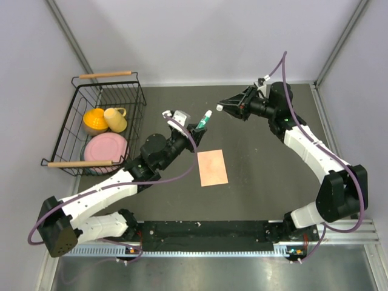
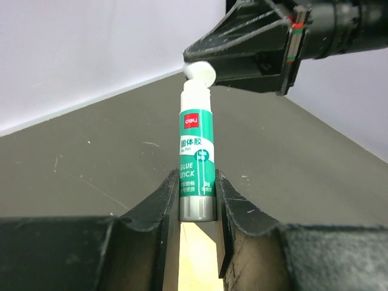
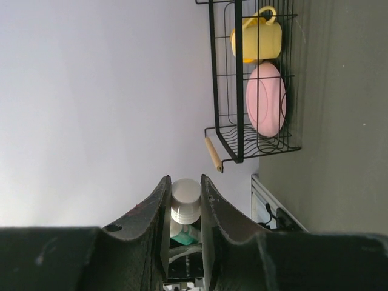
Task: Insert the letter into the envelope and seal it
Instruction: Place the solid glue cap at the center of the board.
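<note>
1. A flat, rectangular peach paper envelope lay on the dark grey table near the centre of the overhead frame, just right of the left arm. Neither gripper touched it.
2. Above and slightly left of the envelope in that view, the left gripper was clamped on the lower end of a green-and-white cylindrical glue stick. The left wrist view showed the black fingers pressed against both sides of the tube's grey base, with the tube upright at frame centre.
3. The right gripper reached in from the upper right of the overhead frame and was closed on a small round white cap at the stick's upper end. The right wrist view showed the cap pinched between both fingers at bottom centre.
4. Whether the cap touched the tube could not be told. From the left wrist camera the cap sat right at the tube's top, while from overhead it appeared slightly apart.
5. A black wire basket with wooden handles stood at the upper left of the overhead frame. It held a yellow mug, an orange bowl and a pink plate.
</note>
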Robot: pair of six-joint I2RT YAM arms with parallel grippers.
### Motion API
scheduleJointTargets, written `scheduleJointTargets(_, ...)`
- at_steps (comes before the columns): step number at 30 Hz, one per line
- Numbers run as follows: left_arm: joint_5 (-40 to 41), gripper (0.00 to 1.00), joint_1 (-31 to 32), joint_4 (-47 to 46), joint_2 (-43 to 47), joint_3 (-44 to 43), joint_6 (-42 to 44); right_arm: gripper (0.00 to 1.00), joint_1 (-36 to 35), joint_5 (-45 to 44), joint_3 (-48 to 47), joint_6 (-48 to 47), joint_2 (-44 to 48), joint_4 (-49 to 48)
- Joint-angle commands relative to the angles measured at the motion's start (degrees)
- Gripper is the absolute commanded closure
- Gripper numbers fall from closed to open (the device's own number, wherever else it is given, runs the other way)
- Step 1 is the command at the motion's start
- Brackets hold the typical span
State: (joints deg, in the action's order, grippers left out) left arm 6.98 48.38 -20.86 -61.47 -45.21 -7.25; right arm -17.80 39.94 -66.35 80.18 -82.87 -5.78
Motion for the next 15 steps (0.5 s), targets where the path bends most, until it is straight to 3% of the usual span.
scheduleJointTargets(1, 2.7, 1.00, 1.3, -4.9, -2.4, -2.6, 2.8, 0.94, -0.5, -1.8, 0.1, 0.5, 2.8, 1.1)
scheduleJointTargets(8, 1.4, 1.00, 1.9, -8.2, -2.8, -1.3, 6.2, 0.97, -0.6, -2.2, -0.8, 0.0, 2.7, 4.6)
scheduleJointTargets(11, 1.2, 1.00, 1.7, -6.7, 0.1, -0.1, 6.7, 1.00, -0.3, 2.0, -1.2, -7.6, 3.2, 0.1)
scheduleJointTargets(14, -8.6, 1.00, -2.1, 3.3, 5.4, -1.1, 5.0, 1.00, -1.1, 6.9, -4.8, -30.7, 4.6, 8.0)
scheduleJointTargets(15, -11.0, 1.00, -5.5, 5.6, 7.0, -0.9, 4.0, 1.00, -1.7, 7.1, -5.6, -47.1, 5.1, 17.1)
